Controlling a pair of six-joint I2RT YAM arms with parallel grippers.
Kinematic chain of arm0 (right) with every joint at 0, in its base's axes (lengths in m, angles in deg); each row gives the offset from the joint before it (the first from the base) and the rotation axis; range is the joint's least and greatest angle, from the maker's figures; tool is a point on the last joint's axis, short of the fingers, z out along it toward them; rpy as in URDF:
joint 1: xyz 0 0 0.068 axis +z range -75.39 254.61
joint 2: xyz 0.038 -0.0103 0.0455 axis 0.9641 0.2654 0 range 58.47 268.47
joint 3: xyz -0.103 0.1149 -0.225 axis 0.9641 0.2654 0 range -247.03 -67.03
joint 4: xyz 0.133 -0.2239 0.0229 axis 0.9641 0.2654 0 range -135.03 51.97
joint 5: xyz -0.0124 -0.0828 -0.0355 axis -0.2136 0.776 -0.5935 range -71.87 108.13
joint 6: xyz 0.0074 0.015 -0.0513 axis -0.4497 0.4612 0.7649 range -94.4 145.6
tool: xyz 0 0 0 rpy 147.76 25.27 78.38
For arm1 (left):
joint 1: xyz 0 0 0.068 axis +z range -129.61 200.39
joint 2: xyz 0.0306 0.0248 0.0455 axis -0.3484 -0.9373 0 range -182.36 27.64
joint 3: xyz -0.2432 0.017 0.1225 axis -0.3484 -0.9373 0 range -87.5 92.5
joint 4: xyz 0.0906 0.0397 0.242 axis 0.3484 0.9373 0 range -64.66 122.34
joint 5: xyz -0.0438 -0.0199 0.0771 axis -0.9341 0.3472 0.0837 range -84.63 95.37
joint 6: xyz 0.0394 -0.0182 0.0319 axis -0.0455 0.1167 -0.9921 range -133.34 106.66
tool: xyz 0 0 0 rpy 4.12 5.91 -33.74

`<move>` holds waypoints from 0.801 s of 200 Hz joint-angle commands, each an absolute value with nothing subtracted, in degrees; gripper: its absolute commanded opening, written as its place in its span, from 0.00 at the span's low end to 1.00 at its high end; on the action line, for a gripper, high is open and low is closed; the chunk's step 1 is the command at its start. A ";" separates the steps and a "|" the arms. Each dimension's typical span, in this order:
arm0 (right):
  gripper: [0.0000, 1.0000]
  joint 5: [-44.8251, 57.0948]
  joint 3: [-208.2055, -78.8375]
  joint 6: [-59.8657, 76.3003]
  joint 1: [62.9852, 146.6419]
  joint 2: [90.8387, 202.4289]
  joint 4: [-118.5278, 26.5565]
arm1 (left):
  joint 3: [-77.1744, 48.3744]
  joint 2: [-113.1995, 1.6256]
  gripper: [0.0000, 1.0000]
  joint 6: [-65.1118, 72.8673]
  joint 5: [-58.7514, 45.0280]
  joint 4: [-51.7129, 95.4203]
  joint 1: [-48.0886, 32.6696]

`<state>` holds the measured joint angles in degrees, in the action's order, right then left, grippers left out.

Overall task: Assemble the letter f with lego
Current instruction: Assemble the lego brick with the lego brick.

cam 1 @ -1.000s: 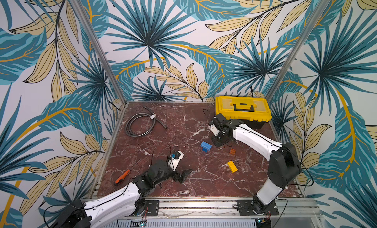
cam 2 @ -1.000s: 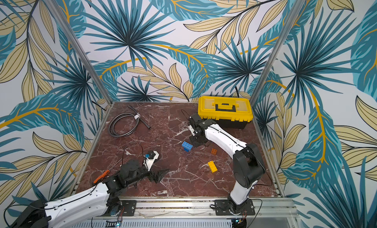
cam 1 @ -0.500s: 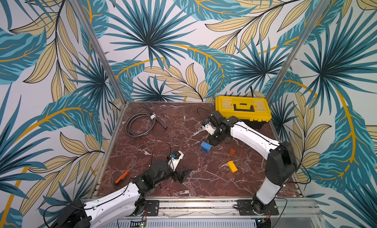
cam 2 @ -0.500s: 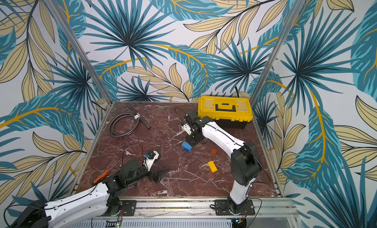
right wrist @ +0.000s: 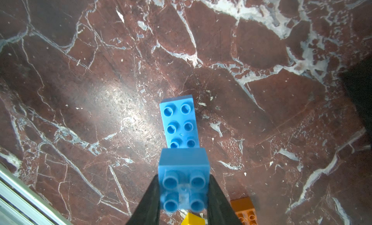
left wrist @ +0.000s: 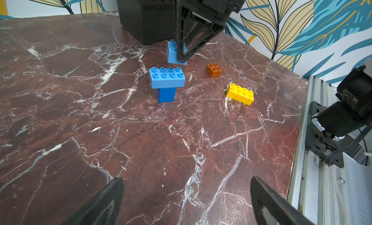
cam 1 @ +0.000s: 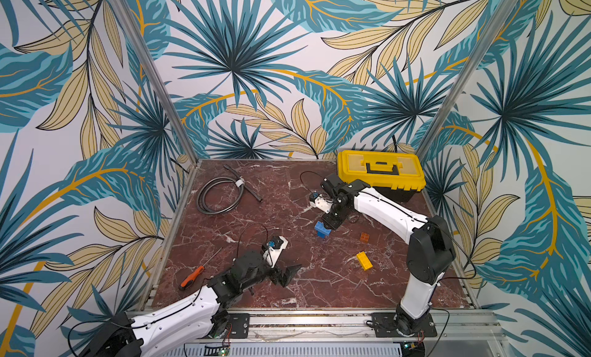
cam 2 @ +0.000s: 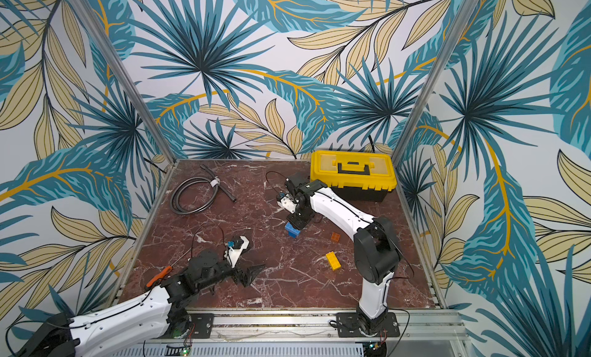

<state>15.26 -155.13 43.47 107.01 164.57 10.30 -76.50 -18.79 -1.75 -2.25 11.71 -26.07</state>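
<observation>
My right gripper [right wrist: 183, 185] is shut on a blue square lego brick [right wrist: 184, 173], studs facing the wrist camera. Close beside it, a long blue brick [left wrist: 167, 77] sits crosswise on a darker blue square brick [left wrist: 166, 94] standing on the marble. In both top views this blue stack [cam 1: 322, 229] [cam 2: 292, 230] lies right under the right gripper [cam 1: 331, 222]. A small orange brick [cam 1: 364, 237] and a long yellow brick [cam 1: 364, 260] lie loose to its right. My left gripper [left wrist: 186, 181] rests near the front, open and empty. The letter f is not assembled.
A big yellow toolbox [cam 1: 380, 173] stands at the back right, just behind the right arm. A coiled black hose [cam 1: 220, 195] lies at the back left and an orange-handled screwdriver [cam 1: 192, 275] at the front left. A metal rail [cam 1: 319, 320] runs along the front edge.
The right arm has swung left with the blue square brick, bringing it from near the toolbox to the blue stack. The left arm has not moved.
</observation>
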 commanded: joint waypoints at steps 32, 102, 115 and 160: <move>0.29 14.28 -155.67 46.29 107.57 166.84 10.43 | -77.05 -18.30 0.99 -1.88 -1.35 11.01 -26.21; 0.28 14.88 -156.33 46.61 107.64 167.94 9.48 | -76.96 -18.68 0.99 -1.83 -1.06 11.01 -26.23; 0.28 14.97 -156.41 46.63 107.66 168.06 9.23 | -76.97 -18.68 0.99 -1.85 -1.05 11.01 -26.20; 0.28 15.06 -157.03 46.83 107.66 168.93 9.19 | -76.96 -18.77 0.99 -1.90 -1.01 10.97 -26.20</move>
